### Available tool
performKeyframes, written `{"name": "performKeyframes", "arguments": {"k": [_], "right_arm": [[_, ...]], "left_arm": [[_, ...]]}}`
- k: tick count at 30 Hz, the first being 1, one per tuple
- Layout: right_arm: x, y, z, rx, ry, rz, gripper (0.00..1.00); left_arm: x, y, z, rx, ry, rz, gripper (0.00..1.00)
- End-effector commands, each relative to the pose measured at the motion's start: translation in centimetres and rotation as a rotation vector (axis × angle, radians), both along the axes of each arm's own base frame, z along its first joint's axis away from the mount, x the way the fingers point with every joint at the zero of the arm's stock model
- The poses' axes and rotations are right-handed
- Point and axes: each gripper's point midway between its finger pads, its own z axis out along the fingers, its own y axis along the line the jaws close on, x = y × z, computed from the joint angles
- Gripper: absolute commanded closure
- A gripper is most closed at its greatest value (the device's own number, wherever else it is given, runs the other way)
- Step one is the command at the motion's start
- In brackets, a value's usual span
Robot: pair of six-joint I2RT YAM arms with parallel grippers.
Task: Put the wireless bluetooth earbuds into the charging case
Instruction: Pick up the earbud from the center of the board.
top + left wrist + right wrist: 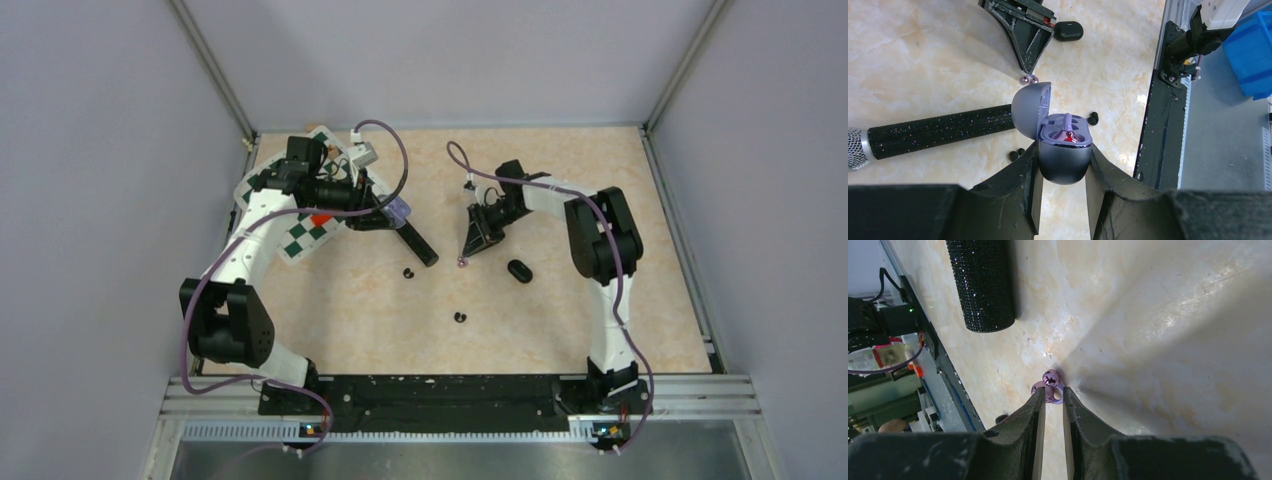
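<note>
"Dark fingers (1018,430) of my right pincer (1052,399) fill the near edge, slightly open just short of a pale purple earbud (1050,385) down at the table (1173,315)."

"Lifted yet?"

"Not yet; the bud looks to touch the surface. Done well, I'd say: a light, steady squeeze and a straight rise, because it's a slippery little bean."

"And where does it go?"

"Into the purple charging case (1064,167). My left pincer (1063,152) is clamped on its lower half, lid (1029,107) swung open, with the right arm's tip just beyond it. A second purple bud (1068,135) sits in one well; the other looks free — I'd aim there and come down gently."
</note>
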Motion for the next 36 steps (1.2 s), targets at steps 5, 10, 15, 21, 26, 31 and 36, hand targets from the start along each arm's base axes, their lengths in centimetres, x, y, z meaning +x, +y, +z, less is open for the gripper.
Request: {"name": "performKeyframes", "arguments": {"k": [5,10,15,21,26,31,36], "right_arm": [[0.1,-0.5,0.1,-0.020,0.000,-0.024,0.77],[0.8,-1.7,0.4,-0.062,-0.029,-0.077,0.80],[-0.2,-2.2,-0.4,-0.089,0.019,-0.107,0.83],[-0.3,-2.4,-1.0,-0.107,0.022,-0.123,0.84],[-0.3,-2.2,-1.4,-0.106,0.032,-0.126,0.83],[-0.7,-1.8,-1.7,-0.105,0.040,-0.114,0.82],[-0.9,-1.4,-1.9,-0.105,0.044,-0.100,0.82]], "left_arm": [[-0.5,-0.2,1.3,-0.023,-0.060,-0.019,1.00],[-0.6,-0.2,1.5,-0.025,-0.066,-0.021,1.00],[-0.6,-0.2,1.5,-0.025,-0.067,-0.023,1.00],[-0.7,-0.1,1.6,-0.024,-0.071,-0.021,1.00],[-0.7,-0.2,1.6,-0.023,-0.072,-0.022,1.00],[-0.6,-0.1,1.4,-0.021,-0.072,-0.021,1.00],[-0.7,-0.1,1.6,-0.021,-0.076,-0.022,1.00]]}}
